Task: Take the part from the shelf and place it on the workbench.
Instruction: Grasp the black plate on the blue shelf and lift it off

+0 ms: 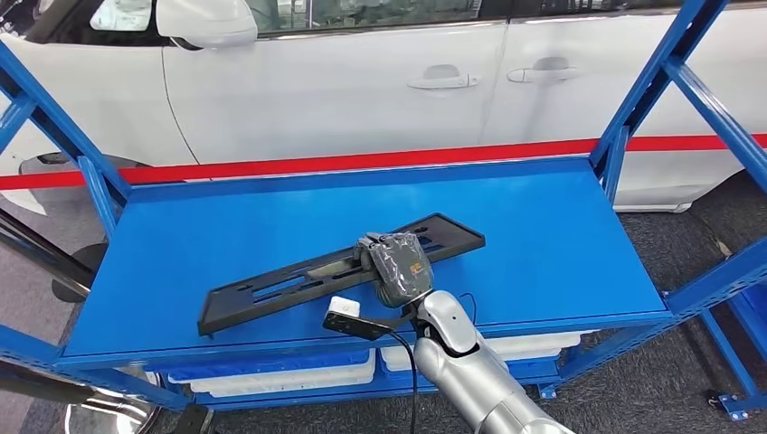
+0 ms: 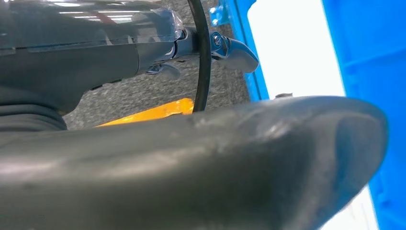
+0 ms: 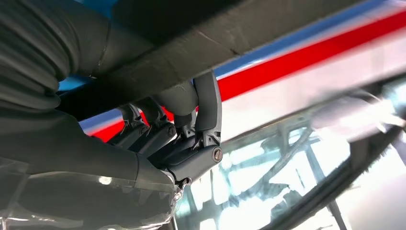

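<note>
On the blue metal shelf (image 1: 543, 235), my right hand (image 1: 396, 267) has its fingers (image 3: 207, 103) clamped on the long black slotted plastic part (image 1: 271, 289) pointing two o'clock; next I'd lift clear.

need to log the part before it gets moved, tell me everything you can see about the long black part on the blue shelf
The long black part is a flat, narrow panel, matte and plastic-looking, with elongated slots cut along its length and a slightly raised edge. It lies flat on the blue shelf, set diagonally, one end near the front edge and the other end further back. The right hand rests over its middle, and in the right wrist view its fingers curl around the part's edge. Nothing else touches it.
</note>
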`<state>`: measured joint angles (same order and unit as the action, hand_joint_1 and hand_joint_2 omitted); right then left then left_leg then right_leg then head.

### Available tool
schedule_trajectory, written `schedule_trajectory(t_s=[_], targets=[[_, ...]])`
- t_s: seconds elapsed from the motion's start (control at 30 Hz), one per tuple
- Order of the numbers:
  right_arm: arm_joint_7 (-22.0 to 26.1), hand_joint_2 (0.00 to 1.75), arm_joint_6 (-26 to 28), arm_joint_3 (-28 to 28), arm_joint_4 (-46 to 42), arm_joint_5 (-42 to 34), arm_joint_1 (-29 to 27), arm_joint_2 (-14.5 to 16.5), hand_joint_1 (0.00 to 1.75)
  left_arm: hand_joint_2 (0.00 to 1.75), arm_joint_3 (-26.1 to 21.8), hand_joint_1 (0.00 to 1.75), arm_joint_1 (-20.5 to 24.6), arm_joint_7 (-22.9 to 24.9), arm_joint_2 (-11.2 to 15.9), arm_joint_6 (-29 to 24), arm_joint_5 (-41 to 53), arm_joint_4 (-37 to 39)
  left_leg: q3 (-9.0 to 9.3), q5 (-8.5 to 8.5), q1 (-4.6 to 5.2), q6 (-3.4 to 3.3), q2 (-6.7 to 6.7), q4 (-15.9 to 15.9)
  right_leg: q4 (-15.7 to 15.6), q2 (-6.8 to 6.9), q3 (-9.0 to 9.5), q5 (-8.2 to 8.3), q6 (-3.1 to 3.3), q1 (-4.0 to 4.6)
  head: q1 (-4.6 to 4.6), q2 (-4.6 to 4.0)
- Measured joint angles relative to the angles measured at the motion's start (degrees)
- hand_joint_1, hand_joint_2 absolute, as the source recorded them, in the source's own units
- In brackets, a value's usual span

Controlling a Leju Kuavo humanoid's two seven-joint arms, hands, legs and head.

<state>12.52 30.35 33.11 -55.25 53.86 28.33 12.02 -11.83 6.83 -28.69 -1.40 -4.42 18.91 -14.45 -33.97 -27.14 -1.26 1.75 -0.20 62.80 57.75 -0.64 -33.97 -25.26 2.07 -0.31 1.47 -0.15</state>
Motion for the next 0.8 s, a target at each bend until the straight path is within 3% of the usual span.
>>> schedule_trajectory(t_s=[0.13,0.17,0.2,0.3,0.33,0.37,0.4,0.47,0.5,0.57,0.67,0.73,0.8], targets=[[1.7,1.75,-1.3,-0.1,-2.0,-4.3,-0.6,0.0,1.75,0.0,-0.4,0.0,-0.1,-0.3,0.0,0.0,0.1,0.0,1.53,0.51,0.04,-0.21,0.03,-3.2,0.2,-0.2,0.03,-0.11,-0.18,0.08,0.01,0.0],[2.3,1.75,-2.4,-0.1,-4.3,-7.1,-1.4,0.0,1.75,0.0,-0.8,0.0,-0.2,-0.5,0.0,0.0,0.1,0.0,1.93,0.46,0.19,-0.5,-0.01,-4.1,0.2,-0.35,0.05,-0.14,-0.46,0.16,0.0,0.0],[3.2,1.75,-3.8,-0.1,-7.6,-10.3,-2.7,0.0,1.75,0.0,-1.3,0.0,-0.3,-0.7,0.0,0.0,0.2,0.0,2.23,0.59,0.19,-1.21,-0.03,-5.0,1.5,-0.35,-0.48,-1.14,-1.04,0.23,0.0,0.0],[6.8,1.75,-7.3,-0.1,-18.1,-22.5,-7.0,-0.2,1.75,0.0,-3.1,0.0,-1.0,-1.4,-0.1,-0.2,0.3,0.0,2.06,1.46,0.06,-3.01,0.06,-5.7,13.4,-0.01,-5.98,-7.7,-2.69,0.02,-0.01,0.0],[7.6,1.75,-7.9,-0.1,-20.7,-25.9,-8.0,-0.4,1.75,0.0,-3.4,0.0,-1.2,-1.6,0.0,-0.3,0.3,0.0,1.96,1.47,0.08,-3.02,0.09,-5.6,16.4,0.05,-7.36,-8.63,-2.82,-0.11,-0.01,0.0],[7.9,1.75,-8.2,-0.1,-23.4,-28.3,-8.9,-0.7,1.75,0.0,-3.8,0.0,-1.4,-1.9,0.0,-0.3,0.3,0.0,1.93,1.44,0.08,-2.99,0.06,-5.6,16.4,0.12,-7.33,-7.97,-2.86,-0.19,-0.02,0.0],[7.8,1.75,-8.4,-0.1,-26.2,-30.0,-9.6,-1.0,1.75,0.0,-4.2,0.0,-1.6,-2.1,0.0,-0.3,0.3,0.0,1.95,1.4,0.08,-2.92,0.0,-5.6,14.0,0.2,-6.14,-6.31,-2.81,-0.27,-0.01,0.0],[7.5,1.75,-8.5,-0.1,-31.3,-32.1,-10.5,-1.6,1.75,0.0,-4.8,0.0,-1.9,-2.5,-0.1,-0.4,0.3,0.0,1.94,1.18,0.19,-2.6,-0.16,-5.3,6.0,0.29,-2.15,-2.59,-2.49,-0.25,-0.01,0.0],[7.3,1.75,-8.7,-0.1,-33.7,-32.9,-10.8,-1.9,1.75,0.0,-5.1,0.0,-2.0,-2.7,-0.1,-0.4,0.3,0.1,1.85,1.06,0.28,-2.33,-0.22,-5.2,2.9,0.3,-0.68,-1.56,-2.29,-0.17,-0.01,0.0],[7.0,1.75,-9.0,-0.1,-37.7,-34.9,-11.4,-2.7,1.75,0.0,-5.6,0.0,-2.3,-3.0,-0.2,-0.5,0.4,0.1,1.68,0.87,0.43,-1.68,-0.27,-5.1,0.5,0.25,0.28,-1.32,-1.87,0.08,-0.01,0.0],[7.1,1.75,-9.6,-0.1,-41.5,-37.8,-12.6,-3.6,1.75,0.0,-6.3,0.0,-2.6,-3.3,-0.2,-0.5,0.5,0.1,1.53,0.04,0.2,-0.68,-0.18,-4.4,0.1,0.26,0.48,-1.12,-0.91,-0.12,-0.01,0.0],[7.4,1.75,-9.7,-0.1,-43.1,-38.6,-13.3,-3.9,1.75,0.0,-6.7,0.0,-2.7,-3.4,-0.3,-0.6,0.5,0.1,-0.42,-2.84,0.08,-0.27,-0.09,0.3,-0.2,0.41,0.76,-1.05,-0.34,-0.29,-0.01,0.0],[7.6,1.75,-9.8,-0.1,-43.9,-39.1,-13.9,-4.3,1.75,0.0,-7.0,0.0,-2.8,-3.5,-0.2,-0.6,0.5,0.2,-3.98,-6.31,0.06,0.01,-0.09,8.0,-0.2,0.5,0.81,-1.17,-0.07,-0.16,0.0,0.0]])
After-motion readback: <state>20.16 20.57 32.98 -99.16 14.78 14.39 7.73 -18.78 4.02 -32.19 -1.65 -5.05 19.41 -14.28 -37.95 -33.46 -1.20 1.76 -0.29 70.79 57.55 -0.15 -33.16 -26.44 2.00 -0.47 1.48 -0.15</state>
